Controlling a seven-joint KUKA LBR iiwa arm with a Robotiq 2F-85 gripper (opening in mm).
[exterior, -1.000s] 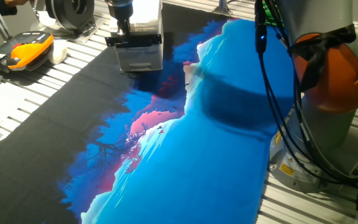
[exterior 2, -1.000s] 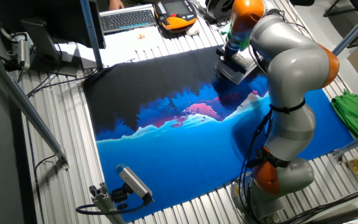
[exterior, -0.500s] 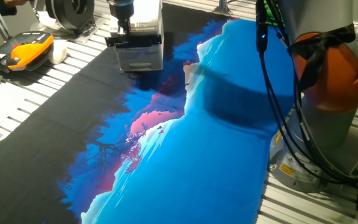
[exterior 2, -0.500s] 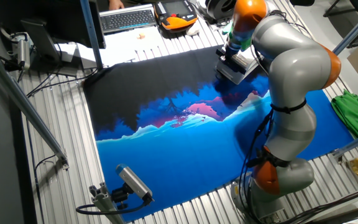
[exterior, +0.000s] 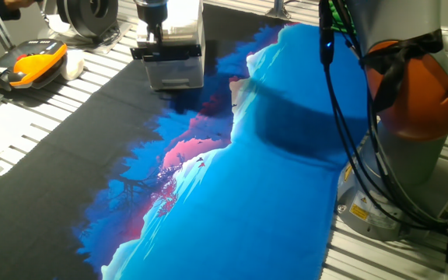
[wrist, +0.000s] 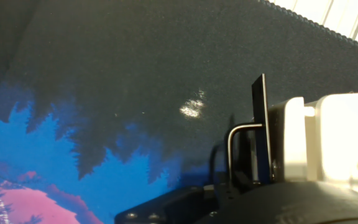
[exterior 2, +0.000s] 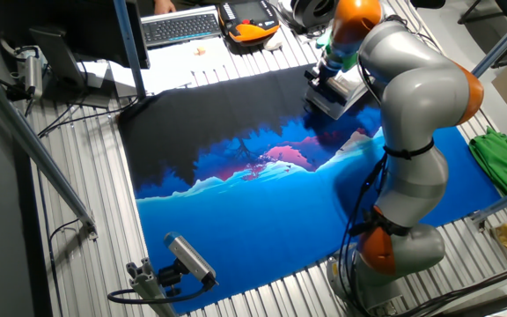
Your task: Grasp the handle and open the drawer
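A large printed cloth mat [exterior: 232, 179], black at the far end and blue with pink and white shapes nearer, covers most of the slatted metal table [exterior 2: 86, 176]. The grey-and-orange KUKA arm [exterior 2: 416, 132] rises from the table's edge and bends over to the mat's far black part. There stands the small white box-shaped cabinet [exterior: 187, 23], with the shallow grey-fronted drawer [exterior: 174, 71] facing the mat. Across its front runs the short black horizontal bar of the handle [exterior: 166, 51]. The 2-finger gripper [exterior: 152, 33] comes down from above right at that bar; in the hand view the bar appears edge-on just beside the drawer front. I cannot tell whether the fingers are closed on the handle. Off the mat lie an orange-and-black case [exterior: 23, 62] and a dark keyboard [exterior 2: 180, 25].
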